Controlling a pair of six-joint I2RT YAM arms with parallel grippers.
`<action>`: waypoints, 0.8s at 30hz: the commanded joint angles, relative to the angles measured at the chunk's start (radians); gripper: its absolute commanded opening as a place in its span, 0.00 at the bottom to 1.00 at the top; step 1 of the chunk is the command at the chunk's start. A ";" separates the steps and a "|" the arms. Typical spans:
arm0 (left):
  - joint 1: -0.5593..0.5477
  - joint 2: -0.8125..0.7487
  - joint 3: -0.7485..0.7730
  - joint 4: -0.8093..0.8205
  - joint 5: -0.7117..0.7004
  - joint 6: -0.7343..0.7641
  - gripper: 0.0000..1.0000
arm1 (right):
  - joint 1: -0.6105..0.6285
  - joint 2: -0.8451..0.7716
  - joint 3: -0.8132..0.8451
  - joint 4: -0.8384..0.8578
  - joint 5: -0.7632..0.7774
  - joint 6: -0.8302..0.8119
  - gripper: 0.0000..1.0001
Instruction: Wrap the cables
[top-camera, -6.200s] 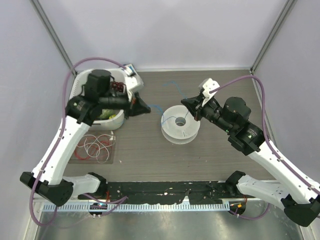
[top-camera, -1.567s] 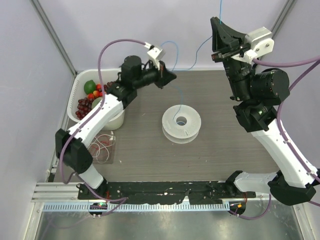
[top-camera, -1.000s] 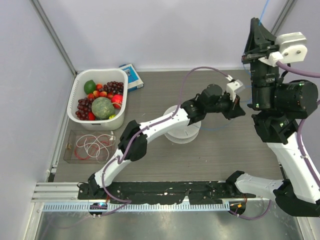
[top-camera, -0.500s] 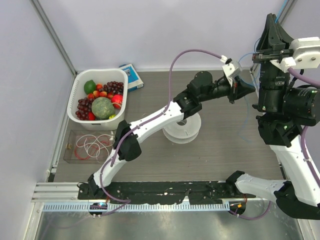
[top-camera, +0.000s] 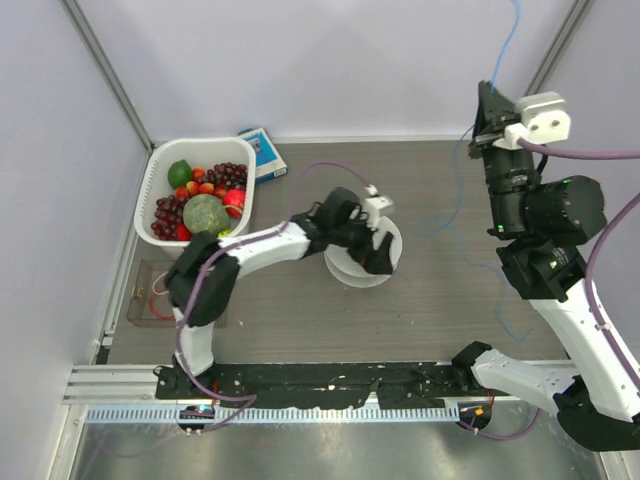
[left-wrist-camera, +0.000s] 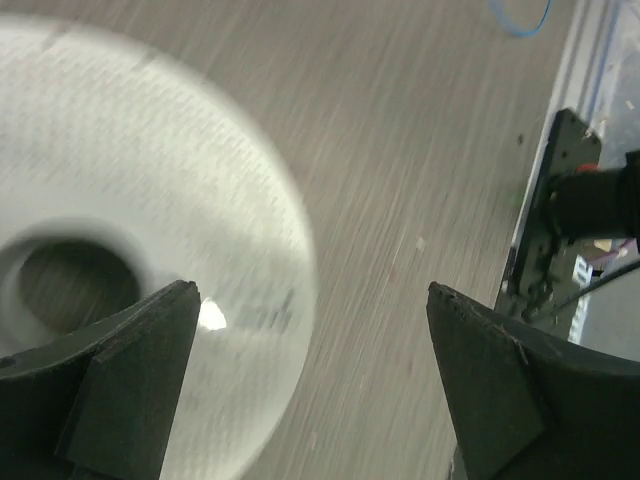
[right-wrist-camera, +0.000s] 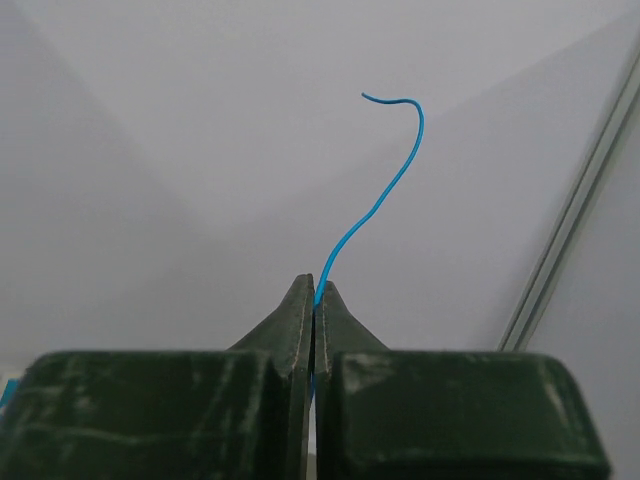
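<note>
jaws of the left gripper (left-wrist-camera: 310, 300) stand wide apart with nothing between them, just above the white spool (left-wrist-camera: 150, 180) at mid-table. the right gripper (right-wrist-camera: 315, 292), raised high at the back right, is pinched tight on the thin blue cable (right-wrist-camera: 385, 190); its free end curls above the fingertips, the rest trails down to the table (top-camera: 290, 300).

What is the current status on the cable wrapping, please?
Right gripper shut on blue cable, raised high. Left gripper open over white spool. No obstruction seen.
</note>
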 joint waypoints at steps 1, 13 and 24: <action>0.082 -0.338 -0.063 -0.206 0.083 0.172 1.00 | -0.008 -0.045 -0.076 -0.102 -0.046 0.139 0.01; 0.324 -0.847 -0.231 -0.433 0.045 0.220 1.00 | -0.023 -0.123 -0.096 -0.708 -0.554 0.198 0.01; 0.376 -0.788 0.145 -0.937 0.212 0.545 0.96 | -0.023 0.092 0.039 -1.167 -0.917 -0.057 0.01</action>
